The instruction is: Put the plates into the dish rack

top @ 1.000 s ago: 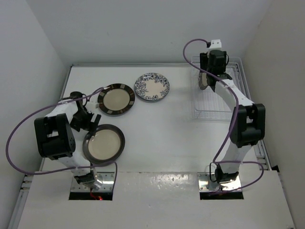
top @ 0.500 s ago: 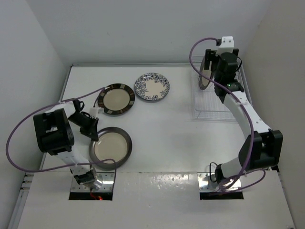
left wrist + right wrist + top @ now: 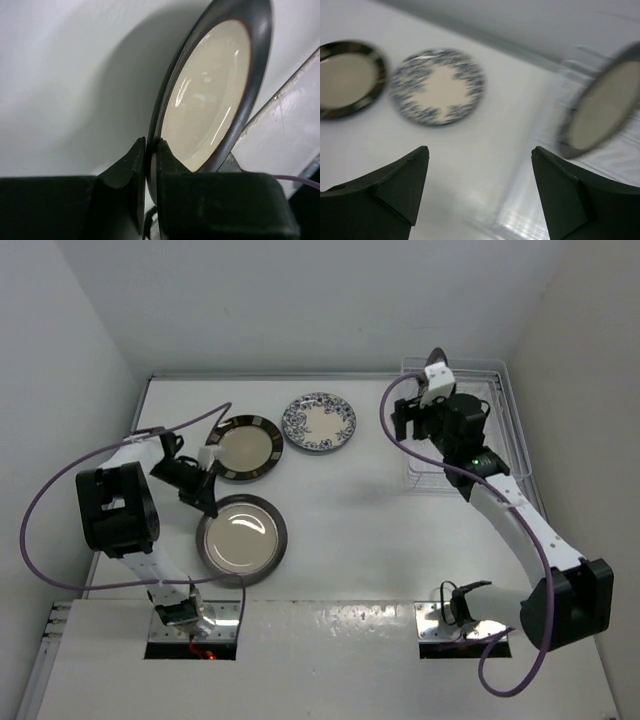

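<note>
Your left hand is clenched on the rim of a dark-rimmed plate at the front left of the surface. Your right hand hangs spread and empty just beside the dish rack. A second dark plate stands on edge in the rack, while the striped plate and floral plate lie flat at the back.

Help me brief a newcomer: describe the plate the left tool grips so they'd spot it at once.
On the white table, look at the near left area. The plate sits nearest the front edge, its edge pinched by the left tool. Unlike the striped plate and floral plate behind, its dark rim is plain.
</note>
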Controlling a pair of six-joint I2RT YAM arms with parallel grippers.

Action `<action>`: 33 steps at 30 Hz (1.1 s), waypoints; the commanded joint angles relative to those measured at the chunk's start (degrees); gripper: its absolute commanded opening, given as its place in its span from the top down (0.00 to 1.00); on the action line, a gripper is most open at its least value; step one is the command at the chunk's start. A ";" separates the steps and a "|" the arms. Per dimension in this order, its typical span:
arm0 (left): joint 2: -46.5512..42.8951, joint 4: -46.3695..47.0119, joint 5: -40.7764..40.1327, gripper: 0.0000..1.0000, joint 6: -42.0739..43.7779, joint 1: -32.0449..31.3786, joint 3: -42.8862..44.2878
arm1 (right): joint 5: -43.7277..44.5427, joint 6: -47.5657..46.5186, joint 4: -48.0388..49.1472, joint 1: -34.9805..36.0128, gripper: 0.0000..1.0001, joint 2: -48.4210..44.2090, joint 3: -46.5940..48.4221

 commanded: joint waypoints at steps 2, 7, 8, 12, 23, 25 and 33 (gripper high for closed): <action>-7.01 3.15 6.03 1.00 1.62 -5.64 7.42 | -32.04 2.76 -4.72 4.40 0.16 2.48 -1.26; -11.05 2.62 8.40 1.00 0.22 -14.78 15.76 | -36.89 6.45 0.63 11.08 0.13 10.39 -0.47; -11.06 2.62 8.41 1.00 0.22 -16.19 16.39 | -37.76 7.94 3.52 11.27 0.13 12.58 -0.21; -11.68 3.15 7.71 1.00 0.75 -23.04 16.93 | -41.46 9.53 7.94 14.96 0.13 22.25 6.10; -13.79 6.84 8.31 1.00 -1.19 -26.66 17.45 | -46.89 15.59 14.88 18.83 0.22 34.22 10.96; -13.79 7.53 9.10 1.00 -1.80 -26.66 17.45 | -47.00 15.77 15.14 21.11 0.28 34.66 9.82; -14.31 9.56 10.53 1.00 -4.17 -26.13 17.45 | -45.42 27.98 23.66 21.48 1.00 35.28 6.56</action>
